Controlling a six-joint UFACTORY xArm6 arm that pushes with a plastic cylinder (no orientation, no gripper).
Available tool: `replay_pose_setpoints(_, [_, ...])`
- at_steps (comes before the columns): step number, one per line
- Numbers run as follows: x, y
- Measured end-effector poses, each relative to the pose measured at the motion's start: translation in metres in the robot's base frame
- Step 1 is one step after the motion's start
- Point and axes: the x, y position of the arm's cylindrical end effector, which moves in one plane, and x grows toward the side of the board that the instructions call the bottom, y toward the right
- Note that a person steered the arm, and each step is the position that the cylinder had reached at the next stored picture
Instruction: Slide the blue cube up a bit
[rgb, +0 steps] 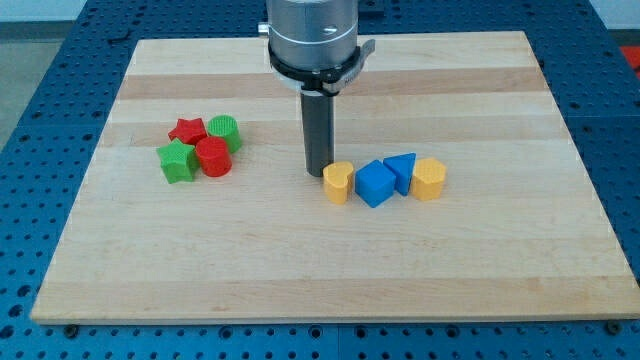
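A pale wooden board (330, 260) lies on a blue pegged bench (40, 150) and fills most of the view. Above it hangs the arm's grey metal collar (311, 35), from which the dark rod drops straight down to the wood; there is no claw to open or close, only my tip (318, 176), which rests at the upper left of the yellow heart (338, 183), touching it or nearly so.

The heart begins a tight row — yellow heart, blue cube (376, 183), blue triangle (402, 171), yellow hexagon (429, 179) — near the board's middle. The cube seems wedged between heart and triangle, with the triangle partly behind it.

To push the cube toward the view's top, my tip probably needs to come round beneath it, where the board lies bare down to its bottom edge. Above the row there is open wood too, though the triangle may get carried along.

Well apart at the view's left huddle a red star (187, 129), green cylinder (224, 132), green star (177, 161) and red cylinder (212, 157).
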Motion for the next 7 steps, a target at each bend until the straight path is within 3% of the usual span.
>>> replay_pose_setpoints(2, [0.026, -0.06])
replay_pose_setpoints(3, [0.045, -0.059])
replay_pose_setpoints(7, [0.075, 0.037])
